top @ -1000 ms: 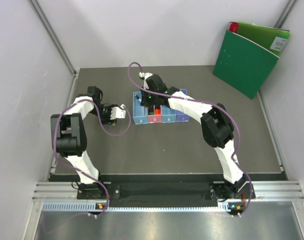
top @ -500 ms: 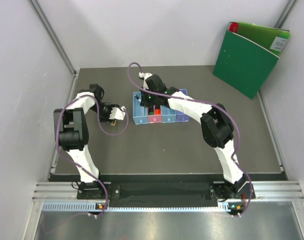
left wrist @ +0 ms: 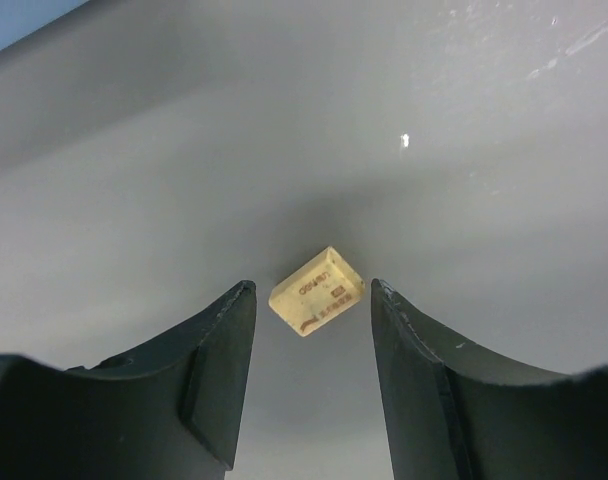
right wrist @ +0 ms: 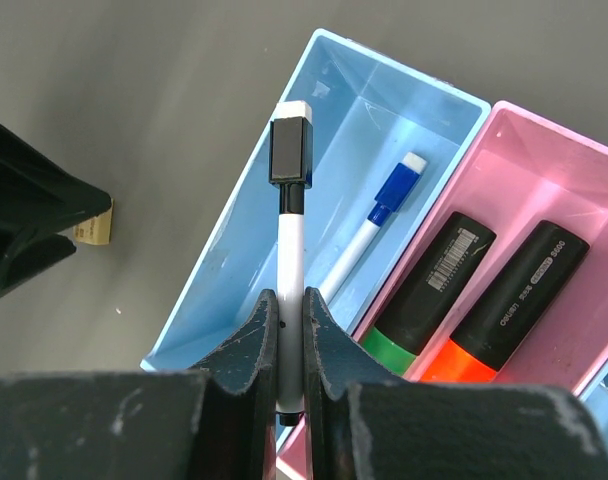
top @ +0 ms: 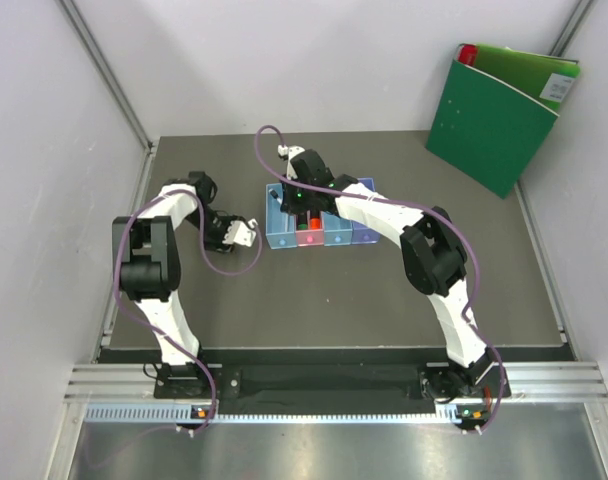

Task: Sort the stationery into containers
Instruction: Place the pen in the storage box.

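- Centrally on the dark table (top: 334, 300), somewhat toward its far edge, stood the row of four joined bins (top: 334, 238).
- The right gripper (right wrist: 291, 320) was clenched on a thin white pen (right wrist: 289, 250) with a black cap. The fingers pinched the barrel near its lower end, and the capped end pointed away from the wrist.
- In the right wrist view the held pen hung above the light blue bin (right wrist: 384, 110) at the left end of the row. No contact with the bin was visible.
- A second white pen with a blue cap (right wrist: 379, 225) lay inside that light blue bin.
- The adjoining pink bin (right wrist: 574, 200) held two black markers side by side, one with a green cap (right wrist: 424, 285) and one with an orange cap (right wrist: 504, 300).
- The left gripper (left wrist: 312, 290) was released, with its jaws spread on either side of a small beige block (left wrist: 317, 291).
- The block lay flat on the table, between the bins and the left edge. It sat between the fingertips with a gap on each side, and printed markings showed on its upper face.
- A green binder (top: 499, 120) leaned upright at the far right corner.
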You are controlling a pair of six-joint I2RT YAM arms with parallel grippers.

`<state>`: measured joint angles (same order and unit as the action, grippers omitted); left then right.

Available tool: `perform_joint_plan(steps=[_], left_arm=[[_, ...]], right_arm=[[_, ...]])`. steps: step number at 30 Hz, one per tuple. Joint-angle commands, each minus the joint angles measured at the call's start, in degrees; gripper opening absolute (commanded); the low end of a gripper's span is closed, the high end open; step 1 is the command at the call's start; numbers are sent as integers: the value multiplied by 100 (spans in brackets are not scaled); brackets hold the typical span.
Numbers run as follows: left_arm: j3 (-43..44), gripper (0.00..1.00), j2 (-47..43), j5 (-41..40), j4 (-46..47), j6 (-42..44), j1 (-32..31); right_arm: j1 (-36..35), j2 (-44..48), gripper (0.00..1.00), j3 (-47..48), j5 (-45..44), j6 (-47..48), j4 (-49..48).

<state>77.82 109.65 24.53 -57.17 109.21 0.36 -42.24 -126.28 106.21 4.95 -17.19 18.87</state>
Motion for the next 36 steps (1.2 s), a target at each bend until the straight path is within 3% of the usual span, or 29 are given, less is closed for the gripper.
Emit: perform_joint_plan(steps=[1,16,28,30,32,36], left_arm=[[-127,54,-189,8,-225,-14,-18],[-285,50,-49,-335,600,373,-10],[-548,46,-136,-160,847,426,-18],[-593,39,-110,-151,865,426,-10],[-610,31,-101,-168,874,417,-18],[-601,26,-101,-151,865,382,-10]], right_arm=[[-109,42,0,312,-73,-30,-226],[-127,59,0,260,-64,-48,-217],[-127,103,0,180,-64,-39,-226],[-127,130,5,172,-73,-39,-218],[-135,121,16,154,-64,-30,-226],[-162,156,27,119,-56,-21,-235]])
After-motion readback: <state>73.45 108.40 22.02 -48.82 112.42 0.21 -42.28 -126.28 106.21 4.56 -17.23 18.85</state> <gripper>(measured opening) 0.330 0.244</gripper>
